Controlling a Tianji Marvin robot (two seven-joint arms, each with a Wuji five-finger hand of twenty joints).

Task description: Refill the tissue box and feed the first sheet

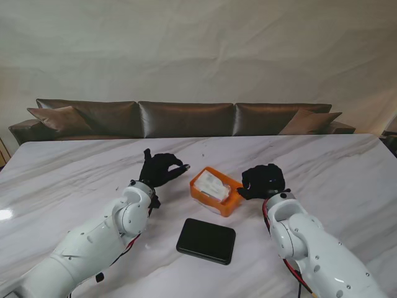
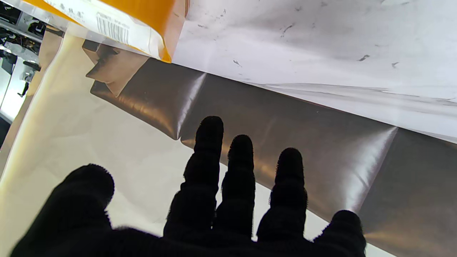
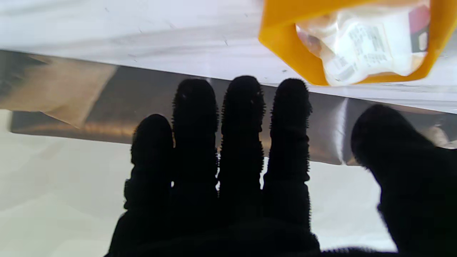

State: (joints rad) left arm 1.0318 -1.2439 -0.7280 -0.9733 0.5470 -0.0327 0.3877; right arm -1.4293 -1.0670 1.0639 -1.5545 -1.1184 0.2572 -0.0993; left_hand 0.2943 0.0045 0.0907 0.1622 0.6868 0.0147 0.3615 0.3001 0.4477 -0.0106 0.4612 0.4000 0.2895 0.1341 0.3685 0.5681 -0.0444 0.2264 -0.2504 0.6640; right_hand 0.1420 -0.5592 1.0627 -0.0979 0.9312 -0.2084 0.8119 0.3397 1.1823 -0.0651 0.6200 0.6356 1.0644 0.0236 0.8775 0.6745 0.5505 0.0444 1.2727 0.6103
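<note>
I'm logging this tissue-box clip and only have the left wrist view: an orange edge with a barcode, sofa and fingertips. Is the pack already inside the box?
Observer: Yes. From the stand view, the tissue pack lies in the open orange box, still wrapped.
Operator: Where's the lid?
Observer: A flat black lid lies on the table, nearer to me than the box, apart from it.
Operator: Is either hand holding anything?
Observer: No. The left hand is left of the box and the right hand is on its right; both are open with nothing in them.
</note>
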